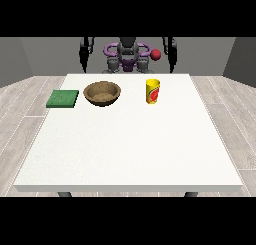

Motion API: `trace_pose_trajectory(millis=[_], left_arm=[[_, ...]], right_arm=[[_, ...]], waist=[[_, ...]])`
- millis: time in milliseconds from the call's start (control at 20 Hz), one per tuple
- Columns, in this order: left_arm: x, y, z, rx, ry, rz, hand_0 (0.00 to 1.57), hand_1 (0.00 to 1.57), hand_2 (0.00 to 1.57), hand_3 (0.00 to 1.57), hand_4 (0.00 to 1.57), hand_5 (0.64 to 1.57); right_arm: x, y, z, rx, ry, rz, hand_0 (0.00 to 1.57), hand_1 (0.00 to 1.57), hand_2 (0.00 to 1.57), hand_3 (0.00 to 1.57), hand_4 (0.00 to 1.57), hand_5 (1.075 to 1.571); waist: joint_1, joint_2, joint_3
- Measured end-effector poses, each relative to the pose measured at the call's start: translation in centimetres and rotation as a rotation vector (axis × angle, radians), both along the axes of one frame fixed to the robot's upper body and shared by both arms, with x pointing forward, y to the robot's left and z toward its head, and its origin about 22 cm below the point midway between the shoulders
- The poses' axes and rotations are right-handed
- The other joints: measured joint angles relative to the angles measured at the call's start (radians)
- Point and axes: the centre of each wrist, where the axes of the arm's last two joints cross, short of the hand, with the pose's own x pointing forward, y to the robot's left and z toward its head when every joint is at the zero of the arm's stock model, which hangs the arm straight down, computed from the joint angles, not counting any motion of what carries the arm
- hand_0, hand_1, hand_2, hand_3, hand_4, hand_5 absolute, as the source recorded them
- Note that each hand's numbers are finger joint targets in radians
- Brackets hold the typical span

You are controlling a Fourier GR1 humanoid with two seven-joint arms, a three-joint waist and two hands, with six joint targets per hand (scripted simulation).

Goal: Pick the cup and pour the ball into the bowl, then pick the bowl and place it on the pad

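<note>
A yellow cup (152, 91) with a red mark stands upright on the white table (130, 149), right of centre near the far edge. A small red ball (156, 54) shows above the cup, level with the robot's chest, touching nothing that I can see. A brown wooden bowl (102, 93) sits left of the cup. A flat green pad (63, 98) lies at the table's left side, beside the bowl. The hand at the view's left (84, 65) and the hand at the view's right (173, 65) hang by the robot's sides behind the table, the latter close to the red ball.
The white table stretches wide towards the camera in front of the cup, bowl and pad. A wooden floor surrounds it. Grey walls stand behind the robot.
</note>
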Motion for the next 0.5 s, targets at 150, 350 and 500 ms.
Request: trace_pose_trajectory(millis=[150, 350, 500], left_arm=[[0.1, 0.2, 1.1, 0.01, -0.016, -0.003, 0.0, 0.0, 0.0, 0.0, 0.0, 1.524], [-0.4, -0.1, 1.8, -0.039, -0.032, -0.01, 0.0, 0.0, 0.0, 0.0, 0.0, 1.531], [-1.9, -2.9, 1.8, -0.182, -0.044, -0.049, 0.0, 0.0, 0.0, 0.0, 0.0, 1.525]], right_arm=[[0.1, -0.4, 1.0, -0.013, -0.013, -0.002, 0.0, 0.0, 0.0, 0.0, 0.0, 1.568], [-0.4, -1.2, 1.5, 0.007, -0.018, -0.025, 0.0, 0.0, 0.0, 0.0, 0.0, 1.57], [-0.8, -2.4, 1.3, 0.061, -0.032, -0.081, 0.0, 0.0, 0.0, 0.0, 0.0, 1.567]], waist=[[0.0, -0.094, 0.0053], [0.003, -0.212, 0.0097], [0.033, -0.274, 0.0119]])
